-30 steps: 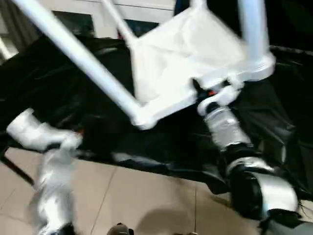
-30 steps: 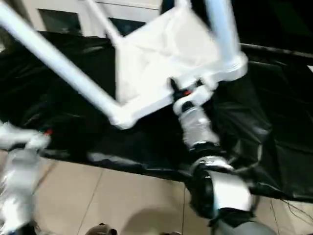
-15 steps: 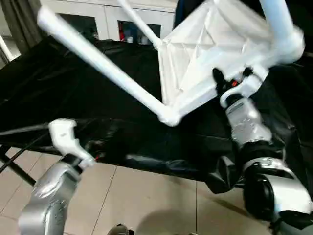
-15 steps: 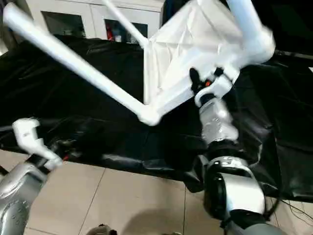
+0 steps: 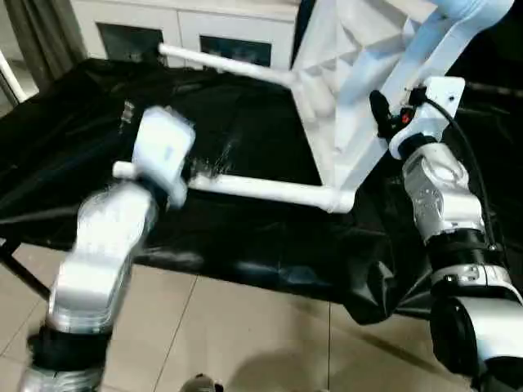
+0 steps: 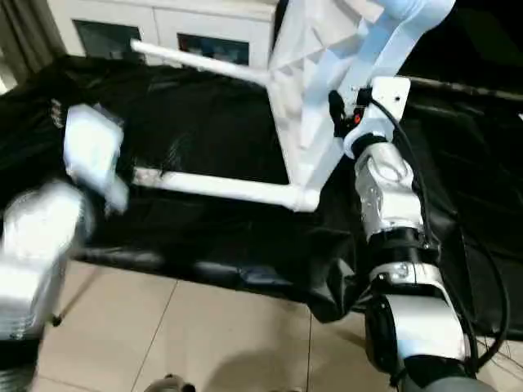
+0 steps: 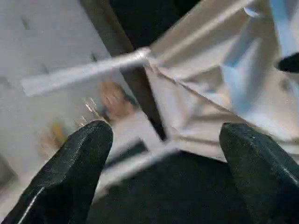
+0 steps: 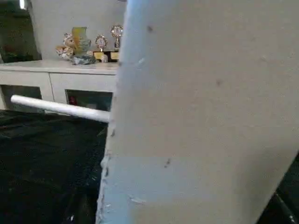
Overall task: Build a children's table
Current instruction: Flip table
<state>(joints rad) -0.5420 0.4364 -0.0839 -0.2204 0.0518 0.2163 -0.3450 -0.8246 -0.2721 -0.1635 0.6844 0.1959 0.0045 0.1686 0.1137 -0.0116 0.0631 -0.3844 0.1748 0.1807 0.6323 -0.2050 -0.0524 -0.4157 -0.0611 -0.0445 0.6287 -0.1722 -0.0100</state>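
Two black fingers (image 7: 70, 172) of the left gripper (image 7: 163, 172) stood wide apart, holding nothing. Just ahead lay a table leg (image 5: 261, 189), its long axis crosswise to that gripper. Farther right, the right gripper (image 5: 384, 122) clamped the tabletop (image 5: 343, 82), tipped on edge over black sheeting (image 5: 245, 245).

I see the tabletop (image 5: 343, 82) standing on edge over the worktop (image 5: 65, 139), right of centre. Two legs (image 5: 270, 189) run leftward from it, one nearer me, one farther. My right end effector (image 5: 384, 122) is against its near edge; my left end effector (image 7: 163, 154) is left, apart. The cabinet (image 5: 204, 33) lies behind.
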